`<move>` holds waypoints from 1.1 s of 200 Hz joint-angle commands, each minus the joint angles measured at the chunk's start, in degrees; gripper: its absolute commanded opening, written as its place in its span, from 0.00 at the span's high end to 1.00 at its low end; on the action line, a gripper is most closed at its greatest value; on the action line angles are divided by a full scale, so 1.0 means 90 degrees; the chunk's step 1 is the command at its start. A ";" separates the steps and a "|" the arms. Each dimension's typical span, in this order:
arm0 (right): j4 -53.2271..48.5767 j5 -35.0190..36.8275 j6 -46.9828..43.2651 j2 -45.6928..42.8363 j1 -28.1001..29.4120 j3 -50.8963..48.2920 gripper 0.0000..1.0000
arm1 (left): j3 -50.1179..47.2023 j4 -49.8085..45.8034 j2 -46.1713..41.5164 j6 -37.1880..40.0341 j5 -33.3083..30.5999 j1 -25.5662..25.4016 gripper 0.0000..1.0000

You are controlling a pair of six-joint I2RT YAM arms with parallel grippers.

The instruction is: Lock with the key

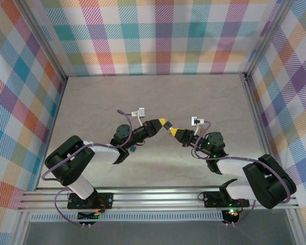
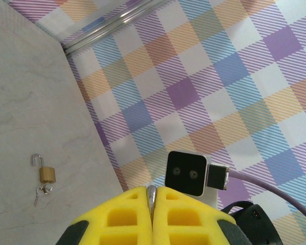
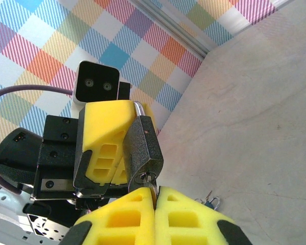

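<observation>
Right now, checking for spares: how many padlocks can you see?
2. The dark padlock is clamped in the left gripper, with the key in the right gripper at its keyhole. A brass padlock lies on the table, shackle open. More may be hidden.

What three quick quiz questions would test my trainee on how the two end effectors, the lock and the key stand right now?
1. True or false: the brass padlock lying on the table has its shackle open.
2. Which end effector holds the dark lock? A) left B) right C) neither, it lies on the table
3. Fill in: the right end effector is shut on the ___, which sits at the lock's keyhole.

Key
1. True.
2. A: the left end effector grips it.
3. key
</observation>
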 commanded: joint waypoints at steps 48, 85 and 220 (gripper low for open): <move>0.1217 -0.0246 0.0240 0.0591 0.0003 -0.0019 1.00 | -0.0045 0.0520 -0.0302 -0.0077 -0.0145 -0.0003 1.00; 0.1217 -0.0085 0.0166 0.0514 0.0001 -0.0175 1.00 | -0.0173 0.0530 -0.0497 -0.0052 -0.0376 0.0066 1.00; 0.1217 0.0039 0.0068 0.0444 0.0011 -0.0705 1.00 | -0.0136 0.0550 -0.0737 -0.0145 -0.0967 0.0289 1.00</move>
